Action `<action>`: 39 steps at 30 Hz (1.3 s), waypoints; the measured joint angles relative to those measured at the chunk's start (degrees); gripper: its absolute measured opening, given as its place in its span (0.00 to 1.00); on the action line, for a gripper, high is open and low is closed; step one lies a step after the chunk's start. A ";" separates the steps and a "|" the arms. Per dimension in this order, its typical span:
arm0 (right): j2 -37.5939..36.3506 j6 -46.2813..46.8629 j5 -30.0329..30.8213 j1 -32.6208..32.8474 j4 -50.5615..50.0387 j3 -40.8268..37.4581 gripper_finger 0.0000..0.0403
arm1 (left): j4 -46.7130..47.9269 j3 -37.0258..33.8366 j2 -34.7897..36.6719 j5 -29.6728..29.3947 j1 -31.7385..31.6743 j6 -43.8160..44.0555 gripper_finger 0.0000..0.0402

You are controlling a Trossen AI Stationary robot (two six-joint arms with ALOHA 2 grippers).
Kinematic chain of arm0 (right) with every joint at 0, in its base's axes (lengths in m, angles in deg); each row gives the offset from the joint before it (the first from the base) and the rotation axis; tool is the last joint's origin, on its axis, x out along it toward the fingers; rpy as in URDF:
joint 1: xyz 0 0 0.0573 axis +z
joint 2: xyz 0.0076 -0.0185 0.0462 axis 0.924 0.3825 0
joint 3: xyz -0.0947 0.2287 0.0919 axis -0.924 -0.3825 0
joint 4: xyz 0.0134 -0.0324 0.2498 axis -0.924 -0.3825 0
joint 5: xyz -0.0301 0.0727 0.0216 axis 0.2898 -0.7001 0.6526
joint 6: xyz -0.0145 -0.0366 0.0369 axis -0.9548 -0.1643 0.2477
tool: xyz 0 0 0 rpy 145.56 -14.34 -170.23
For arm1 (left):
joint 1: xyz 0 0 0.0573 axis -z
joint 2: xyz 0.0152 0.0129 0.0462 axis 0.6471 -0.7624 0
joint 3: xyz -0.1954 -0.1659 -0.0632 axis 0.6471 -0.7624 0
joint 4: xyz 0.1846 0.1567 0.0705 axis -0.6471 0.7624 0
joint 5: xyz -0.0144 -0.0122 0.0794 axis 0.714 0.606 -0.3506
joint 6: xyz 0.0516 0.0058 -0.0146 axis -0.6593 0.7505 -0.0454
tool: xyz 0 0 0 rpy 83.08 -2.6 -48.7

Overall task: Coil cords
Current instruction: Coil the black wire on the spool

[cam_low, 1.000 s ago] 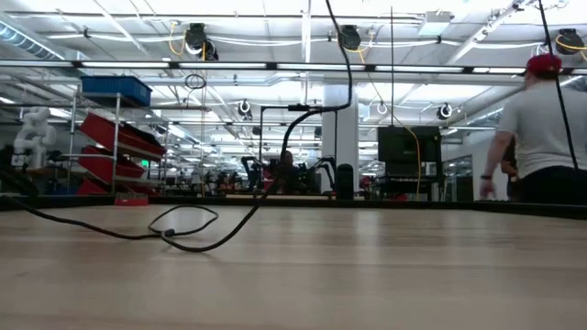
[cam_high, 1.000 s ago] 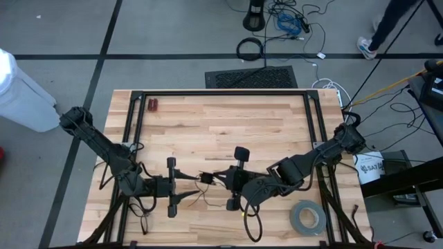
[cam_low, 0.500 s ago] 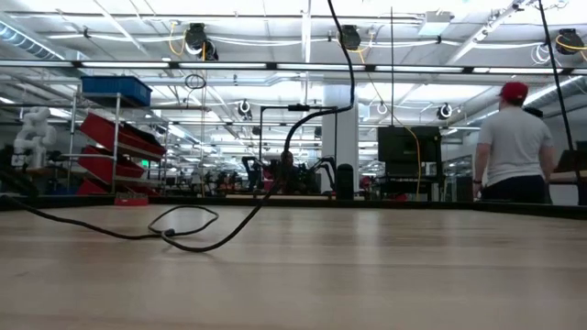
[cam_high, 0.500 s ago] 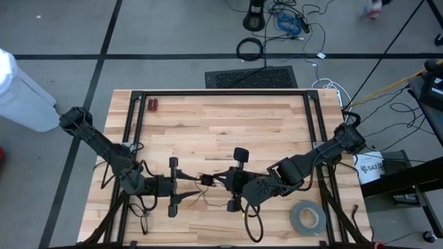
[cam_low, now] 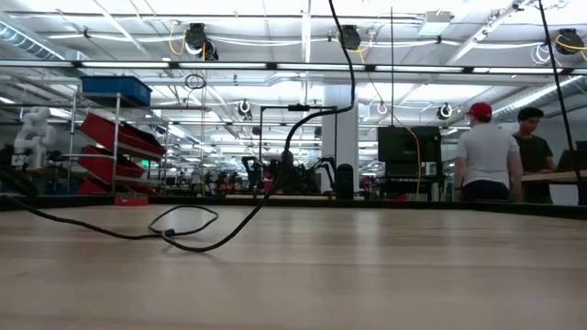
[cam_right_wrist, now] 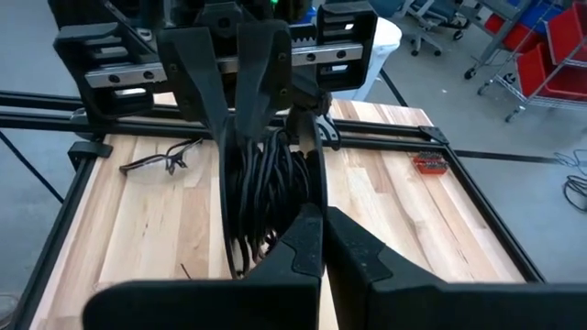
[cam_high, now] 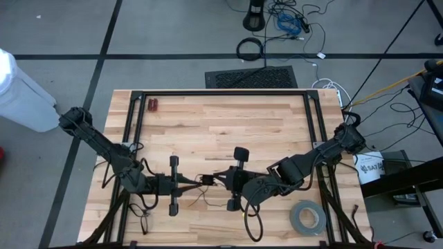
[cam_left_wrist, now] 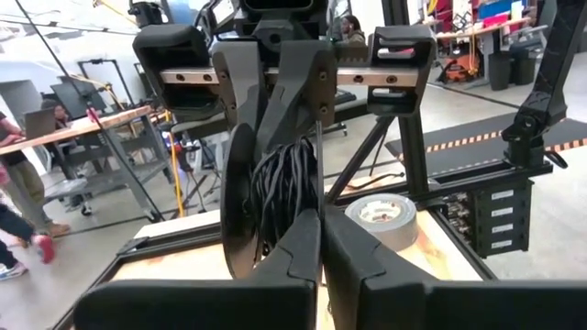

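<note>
A large open robotics workshop or lab hall

Ceiling rails (cam_low: 275, 64) and strip lights run over a grey concrete floor (cam_high: 173, 28) marked with dark tape lines; red and blue parts bins (cam_low: 119, 128) sit on shelving, loose cables (cam_high: 291, 21) lie about, two people (cam_low: 500, 160) stand at what seems a distant workbench, and a wooden table (cam_high: 221, 117) fills the foreground.
</note>
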 joint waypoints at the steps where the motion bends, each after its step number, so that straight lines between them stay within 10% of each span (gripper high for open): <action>1: 0.00 0.02 0.07 -0.02 0.00 0.00 0.00 | -0.43 -0.02 0.00 -0.02 0.00 0.00 0.02; 39: -0.98 -1.23 -1.44 9.41 0.03 -0.02 0.26 | -0.07 0.00 0.00 -3.03 4.63 6.16 0.00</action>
